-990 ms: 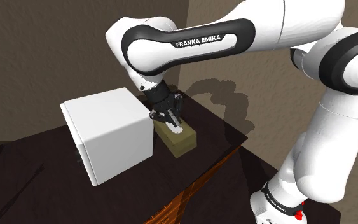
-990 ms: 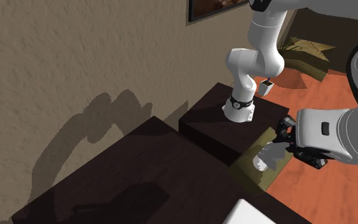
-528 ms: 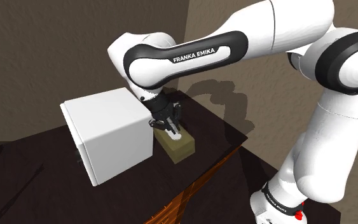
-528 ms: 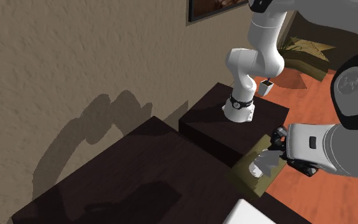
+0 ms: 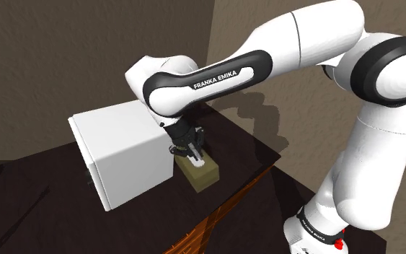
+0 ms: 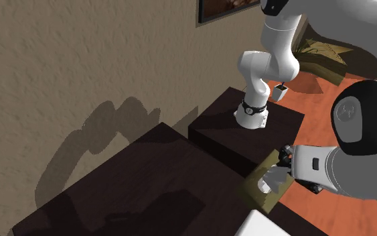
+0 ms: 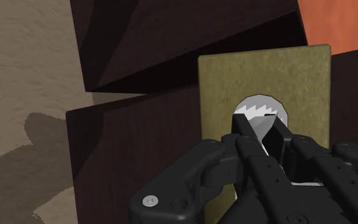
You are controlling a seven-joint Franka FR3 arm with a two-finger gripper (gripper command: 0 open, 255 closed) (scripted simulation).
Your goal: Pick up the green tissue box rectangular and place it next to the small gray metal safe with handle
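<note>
End effector (image 7: 260, 129) clamped on tissue tuft, box right beside safe

Fingers (image 7: 244, 125) are closed on the white tissue tuft (image 7: 260, 105) that sticks up from the top of the olive-green tissue box (image 7: 234, 73), so the grip is on the paper, not the box walls. The box lies straight below the end effector (image 5: 190, 150), at the middle of the shoulder view. Its long axis runs from the frame's upper left toward its lower right, parallel to the near side face of the safe (image 5: 125, 148). The safe is drawn plain white, sits left of centre in that frame, and is just beside the box (image 5: 203, 174). I cannot tell whether they touch or whether the box rests fully on the dark worktop (image 5: 248, 148). Judging from this, placement looks nearly done. The next move is likely to be opening and lifting straight up. Behind it all, a tan wall (image 5: 86, 50) fills the upper left.
</note>
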